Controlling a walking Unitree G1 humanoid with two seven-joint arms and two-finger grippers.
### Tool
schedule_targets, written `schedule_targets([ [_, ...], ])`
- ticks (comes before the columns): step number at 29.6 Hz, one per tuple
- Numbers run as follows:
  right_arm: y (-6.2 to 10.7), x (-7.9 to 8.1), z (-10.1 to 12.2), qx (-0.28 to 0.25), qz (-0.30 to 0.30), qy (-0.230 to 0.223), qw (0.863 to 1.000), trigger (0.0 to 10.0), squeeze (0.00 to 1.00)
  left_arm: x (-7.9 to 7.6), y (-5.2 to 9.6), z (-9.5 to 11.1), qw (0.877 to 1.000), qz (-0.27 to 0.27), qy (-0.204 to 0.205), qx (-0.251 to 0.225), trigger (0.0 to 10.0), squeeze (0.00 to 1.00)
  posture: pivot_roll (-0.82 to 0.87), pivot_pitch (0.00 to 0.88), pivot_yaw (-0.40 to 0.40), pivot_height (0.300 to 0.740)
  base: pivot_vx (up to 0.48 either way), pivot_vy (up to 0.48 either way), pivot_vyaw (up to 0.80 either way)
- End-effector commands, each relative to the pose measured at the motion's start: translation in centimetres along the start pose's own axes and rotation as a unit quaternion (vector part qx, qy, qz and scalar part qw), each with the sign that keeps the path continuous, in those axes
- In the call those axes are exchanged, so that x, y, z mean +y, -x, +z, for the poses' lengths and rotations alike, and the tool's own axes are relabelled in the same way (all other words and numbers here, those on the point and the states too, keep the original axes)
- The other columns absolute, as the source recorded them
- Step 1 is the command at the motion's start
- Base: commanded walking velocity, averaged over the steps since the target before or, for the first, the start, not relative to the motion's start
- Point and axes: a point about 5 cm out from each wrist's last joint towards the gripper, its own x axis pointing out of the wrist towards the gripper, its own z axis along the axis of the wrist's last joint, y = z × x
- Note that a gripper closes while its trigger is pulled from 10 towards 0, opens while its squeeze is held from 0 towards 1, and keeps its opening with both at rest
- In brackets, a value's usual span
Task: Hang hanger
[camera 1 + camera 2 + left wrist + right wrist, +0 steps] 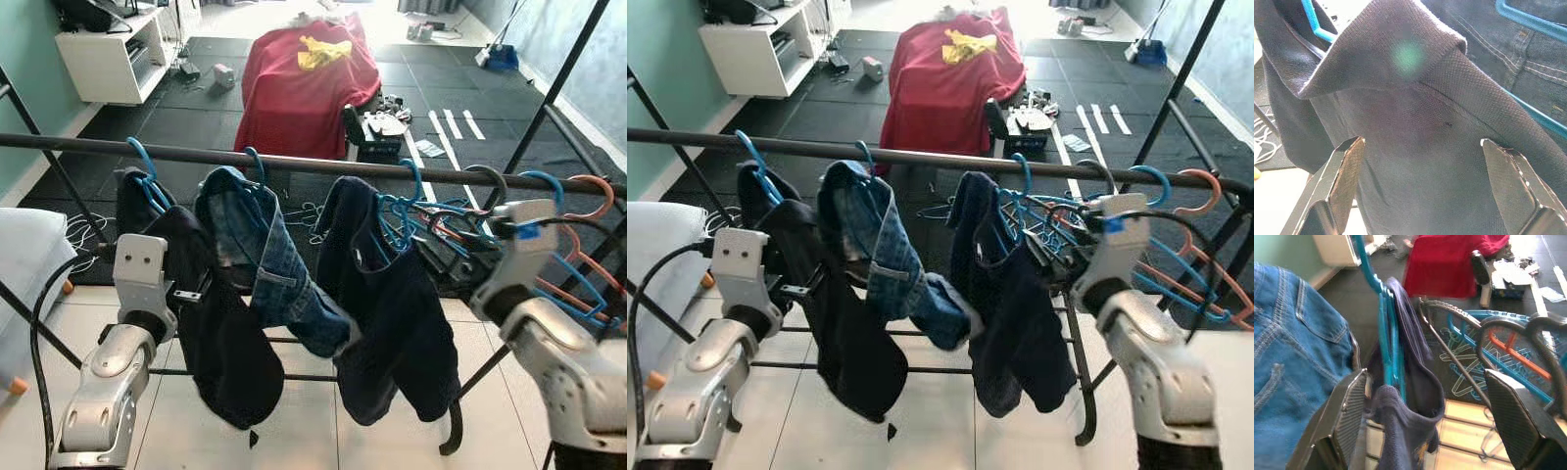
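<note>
Hanger: blue plastic hanger carrying a navy garment, hooked on the clothes rail.
Handling: likely light and stiff; the cloth is soft and may slide. Take hold at the neck below the hook.
Right gripper: raised beside the garment, fingers spread, pinching nothing.
Left gripper: raised, fingers spread, facing a black shirt.

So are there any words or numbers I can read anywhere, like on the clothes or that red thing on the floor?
No text here can be read.
Red cloth: it has a crumpled yellow cloth on top, with no clear letters.
Jeans: no label legible.
Items on the dark mat: too small and blurred to read.
</note>
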Motion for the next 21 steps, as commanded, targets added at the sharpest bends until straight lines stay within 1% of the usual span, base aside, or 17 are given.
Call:
schedule_targets([
  [1,-0.7,-0.4,-1.1,0.040,-0.017,0.008,0.999,10.0,0.00,0.2,0.1,-0.2,1.000,0.000,-0.007,0.007,10.0,0.00,-0.05,0.138,-0.030,0.740,0.000,0.000,0.00],
  [4,-0.7,-0.4,-1.1,0.040,-0.017,0.008,0.999,10.0,0.00,0.2,0.1,-0.2,1.000,0.000,-0.007,0.007,10.0,0.00,-0.05,0.138,-0.030,0.740,0.000,0.000,0.00],
  [6,-1.3,-0.5,-1.6,0.074,-0.026,0.016,0.997,10.0,0.00,0.3,0.2,-0.1,1.000,0.002,-0.011,0.006,10.0,0.00,-0.04,0.142,-0.031,0.740,0.000,0.000,0.00],
  [7,-1.3,-0.5,-1.6,0.074,-0.026,0.016,0.997,10.0,0.00,0.3,0.2,-0.1,1.000,0.002,-0.011,0.006,10.0,0.00,-0.04,0.142,-0.031,0.740,0.000,0.000,0.00],
  [8,-1.5,-0.5,-1.9,0.092,-0.026,0.022,0.995,10.0,0.00,0.4,0.2,-0.1,1.000,0.003,-0.013,0.006,10.0,0.00,-0.04,0.143,-0.032,0.740,0.000,0.000,0.00],
  [9,-1.5,-0.5,-1.9,0.092,-0.026,0.022,0.995,10.0,0.00,0.4,0.2,-0.1,1.000,0.003,-0.013,0.006,10.0,0.00,-0.04,0.143,-0.032,0.740,0.000,0.000,0.00],
  [10,-1.5,-0.4,-2.1,0.103,-0.022,0.030,0.994,3.4,0.00,0.4,0.2,0.0,1.000,0.003,-0.014,0.005,10.0,0.00,-0.04,0.143,-0.032,0.740,0.000,0.000,0.00],
  [11,-1.5,-0.4,-2.2,0.107,-0.018,0.032,0.994,0.0,0.00,0.3,0.2,0.0,1.000,0.003,-0.014,0.005,10.0,0.00,-0.04,0.143,-0.032,0.740,0.000,0.000,0.00],
  [19,-1.2,-0.9,-1.9,0.102,-0.021,0.044,0.994,0.0,0.00,0.1,0.1,0.0,1.000,0.001,-0.014,0.004,10.0,0.00,-0.04,0.141,-0.028,0.740,0.000,0.000,0.00],
  [21,-1.0,-1.3,-1.6,0.095,-0.028,0.054,0.994,0.0,0.00,0.1,-0.1,0.0,1.000,0.001,-0.015,0.005,10.0,0.00,-0.05,0.139,-0.028,0.740,0.000,0.000,0.00],
])
